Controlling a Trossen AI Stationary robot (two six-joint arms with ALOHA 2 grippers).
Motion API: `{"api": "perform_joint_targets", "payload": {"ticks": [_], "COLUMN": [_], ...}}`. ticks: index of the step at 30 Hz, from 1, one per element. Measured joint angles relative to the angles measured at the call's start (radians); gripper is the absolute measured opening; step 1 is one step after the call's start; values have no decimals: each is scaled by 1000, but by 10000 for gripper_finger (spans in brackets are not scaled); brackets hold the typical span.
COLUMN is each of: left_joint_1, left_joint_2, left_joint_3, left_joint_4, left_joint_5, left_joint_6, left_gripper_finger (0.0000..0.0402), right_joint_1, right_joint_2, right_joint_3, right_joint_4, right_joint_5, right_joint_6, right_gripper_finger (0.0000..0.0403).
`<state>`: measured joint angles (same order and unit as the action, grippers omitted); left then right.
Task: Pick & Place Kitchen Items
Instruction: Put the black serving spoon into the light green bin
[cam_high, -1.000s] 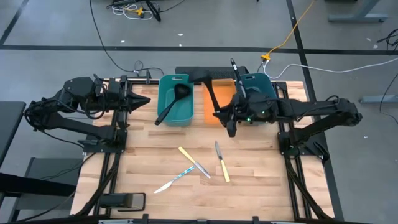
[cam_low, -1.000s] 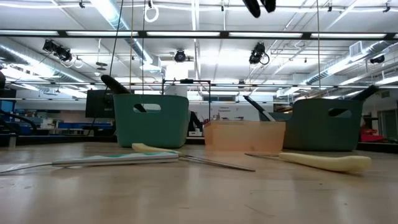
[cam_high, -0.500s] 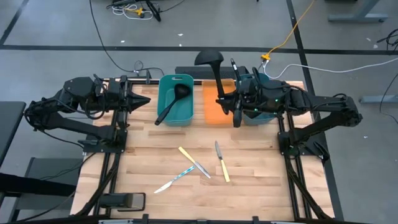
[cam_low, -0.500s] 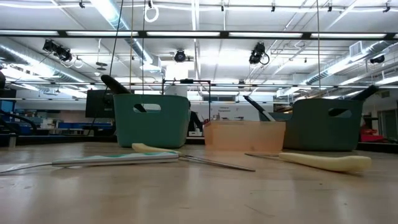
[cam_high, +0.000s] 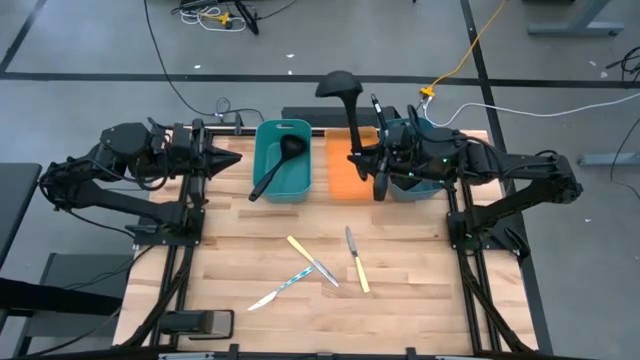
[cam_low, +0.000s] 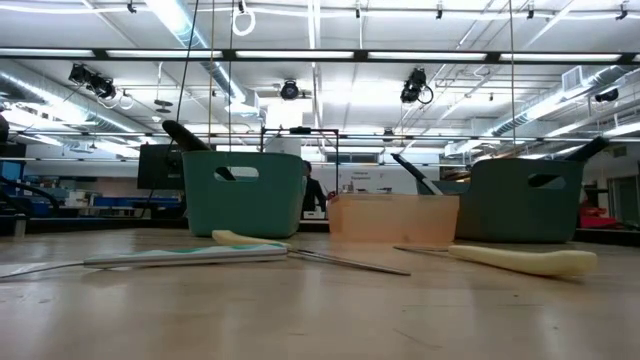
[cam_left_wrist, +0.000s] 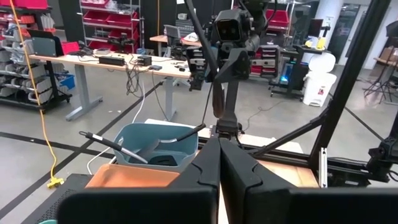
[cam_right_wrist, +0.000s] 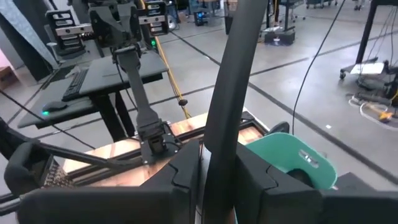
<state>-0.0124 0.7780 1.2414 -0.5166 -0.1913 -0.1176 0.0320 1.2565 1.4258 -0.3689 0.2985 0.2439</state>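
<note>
On the left, we see the left gripper (cam_high: 232, 160) parked at the table's left edge beside the bins, its fingers (cam_left_wrist: 217, 163) pressed together and holding nothing. Just to its right stands the left teal bin (cam_high: 270, 187), and in it lies a black ladle (cam_high: 279, 163) with its handle poking out over the near rim; we count that one as placed.

Next comes the orange tray (cam_high: 340, 182), between the two bins; how much it holds we cannot tell from above. Over the gap between the tray and the right teal bin (cam_high: 422, 128), the right gripper (cam_high: 380, 183) has its jaws nearly closed on the handle of a second black ladle (cam_high: 347, 105), gripped upright with the bowl at the top. We judge this one to be in mid-carry, not yet let go. The right bin already has slim dark handles (cam_left_wrist: 106, 141) sticking out of it.

Still on the wooden table (cam_high: 240, 250), nearer the front, lie three pieces: a light-blue-handled knife (cam_high: 279, 288) and two pale yellow-handled knives (cam_high: 310, 259) (cam_high: 355, 262). By our reckoning the larger black utensils are sorted except the ladle still held, and the knives remain.
</note>
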Motion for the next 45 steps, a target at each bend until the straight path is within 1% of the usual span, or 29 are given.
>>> {"api": "perform_joint_targets", "payload": {"ticks": [7,8,14,21,25,29,32,34,36,39,45], "left_joint_1": [0,0,0,0,0,0,0,0,0,0,0], "left_joint_2": [1,1,21,57,70,91,124,130,153,166,217], "left_joint_3": [0,0,0,1,0,0,2,-2,2,-2,2], "left_joint_4": [0,0,11,16,15,26,81,84,132,134,215], "left_joint_5": [-4,-4,-4,-4,-4,-8,-8,-8,-8,-8,-20], "left_joint_6": [6,13,27,45,59,72,73,72,79,109,176], "left_gripper_finger": [8,7,11,26,26,24,24,25,27,32,48], "right_joint_1": [-35,-46,-109,-175,-198,-220,-229,-235,-236,-236,-236], "right_joint_2": [1,1,1,1,1,1,1,1,1,1,1], "right_joint_3": [0,0,0,0,0,0,0,0,0,0,0], "right_joint_4": [-9,-8,-8,-7,-7,-7,-7,-4,3,16,18], "right_joint_5": [-5,-18,-137,-309,-353,-370,-371,-387,-394,-397,-403], "right_joint_6": [130,154,303,410,415,410,405,402,395,389,384], "right_gripper_finger": [66,66,66,70,66,66,67,69,68,68,68]}}
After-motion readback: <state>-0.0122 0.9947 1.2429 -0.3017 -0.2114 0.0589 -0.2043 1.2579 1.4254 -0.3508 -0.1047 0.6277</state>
